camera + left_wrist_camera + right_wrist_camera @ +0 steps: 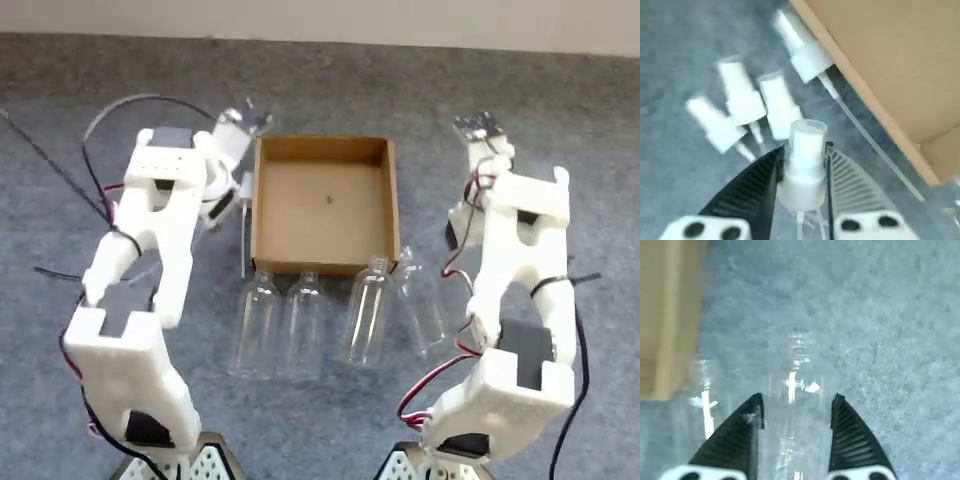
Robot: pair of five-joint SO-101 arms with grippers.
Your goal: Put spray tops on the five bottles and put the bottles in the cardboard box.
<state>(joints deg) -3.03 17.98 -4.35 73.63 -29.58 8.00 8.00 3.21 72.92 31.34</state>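
The left claw [803,149] is closed on a white plastic spray top [807,132] at the lower middle of its wrist view, beside the brown cardboard box [890,65] – its thin dip tube could snag on the box wall or miss a neck. The right claw [796,405] is closed on a clear plastic bottle [797,365] over the grey table [880,315] – the round bottle may roll or squirt free as it moves.

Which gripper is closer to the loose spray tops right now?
Left. The left gripper is just beside the loose spray tops, its fingers shut on another top. The right gripper is across the box from them, at a bottle.
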